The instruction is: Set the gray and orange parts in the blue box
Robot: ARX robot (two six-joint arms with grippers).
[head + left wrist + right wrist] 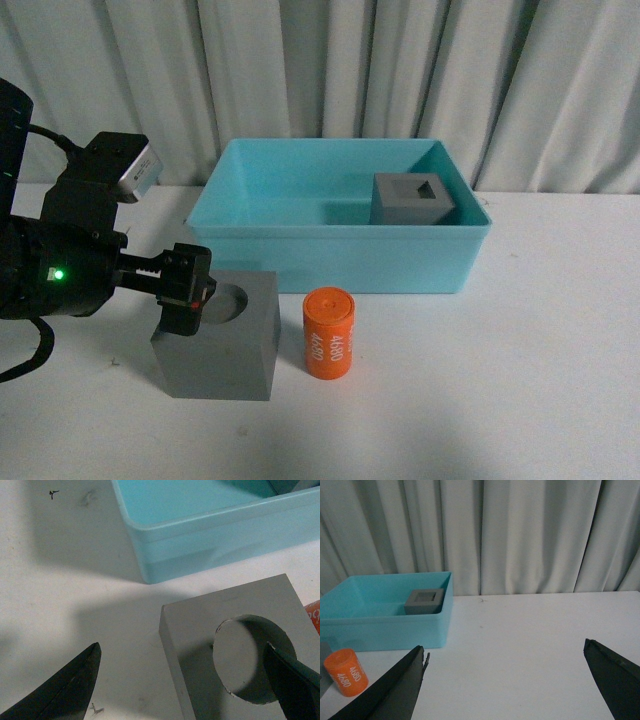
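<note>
Round-recess gray cube (225,345) on tabletop (500,380) before blue box (330,260), orange cylinder (329,334) just beside; square-recess cube (411,199) already boxed. Left end effector (188,290) spread wide at cube; right end effector (505,680) spread wide, empty. Cube judged rigid, matte, light; flat opposite walls best gripped.

Left end effector (190,290) is over gray cube (222,352).

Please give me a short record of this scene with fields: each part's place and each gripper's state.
blue box: on the table
square-recess cube: inside the blue box, right side
round-recess cube: on the table before the box, outside it
orange cylinder: upright on the table, right of that cube, apart
left gripper: open, one finger above the round recess
right gripper: open, empty
</note>
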